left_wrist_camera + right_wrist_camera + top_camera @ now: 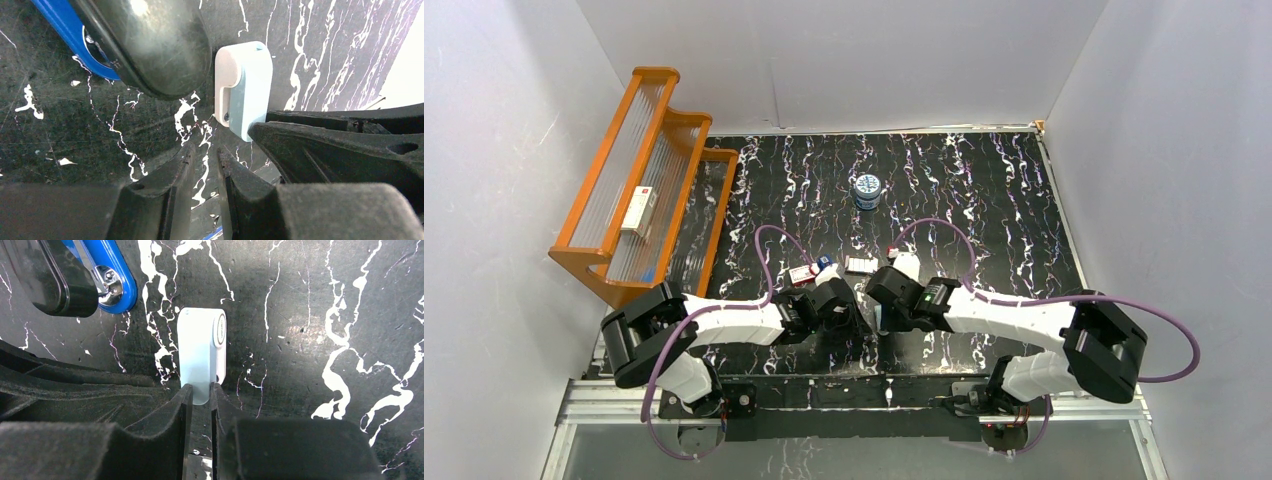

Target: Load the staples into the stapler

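Observation:
The blue stapler (111,277) with its black top end (150,45) lies on the table, open enough to show its metal rail. In the top view only a blue bit (825,263) shows by the left wrist. My right gripper (199,390) is shut on the end of a small white and light-blue tool (200,350), which lies beside the stapler. My left gripper (206,152) is nearly closed with nothing between its fingers, just short of that tool (245,87). A small red-and-white staple box (802,273) lies behind the left wrist. Both grippers (866,318) meet at the table's middle front.
A white item (906,262) lies behind the grippers. A round blue-and-white tin (867,190) stands further back. An orange tiered rack (649,180) at the left holds a longer white box (637,210). White walls enclose the table.

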Motion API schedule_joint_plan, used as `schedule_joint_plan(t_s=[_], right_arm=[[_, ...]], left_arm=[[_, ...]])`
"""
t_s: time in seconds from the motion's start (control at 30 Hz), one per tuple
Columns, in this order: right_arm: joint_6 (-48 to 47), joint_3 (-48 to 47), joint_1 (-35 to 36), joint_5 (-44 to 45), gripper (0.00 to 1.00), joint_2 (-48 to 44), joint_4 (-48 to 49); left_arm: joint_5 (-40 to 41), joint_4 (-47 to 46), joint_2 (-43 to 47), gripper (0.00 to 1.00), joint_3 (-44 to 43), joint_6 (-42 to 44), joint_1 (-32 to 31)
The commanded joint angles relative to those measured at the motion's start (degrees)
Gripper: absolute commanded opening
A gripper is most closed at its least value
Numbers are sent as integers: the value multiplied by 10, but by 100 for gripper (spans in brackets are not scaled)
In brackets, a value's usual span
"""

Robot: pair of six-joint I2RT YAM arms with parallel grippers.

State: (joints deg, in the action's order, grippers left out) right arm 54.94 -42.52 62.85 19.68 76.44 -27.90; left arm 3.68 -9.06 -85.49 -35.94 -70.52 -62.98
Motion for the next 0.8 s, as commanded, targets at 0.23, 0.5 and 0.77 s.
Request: schedule_joint_plan(t_s=[0.23,0.5,0.77], right_arm=[[11,95,-19,-50,20,63,-10],[-9,26,-28,13,39,-15,-51],[-74,-71,-41,35,55,-20,-72]], left_arm=[[28,23,20,22,5,9,-3],[35,35,21,22,0,10,-3],[49,49,26,22,-3,8,-3]])
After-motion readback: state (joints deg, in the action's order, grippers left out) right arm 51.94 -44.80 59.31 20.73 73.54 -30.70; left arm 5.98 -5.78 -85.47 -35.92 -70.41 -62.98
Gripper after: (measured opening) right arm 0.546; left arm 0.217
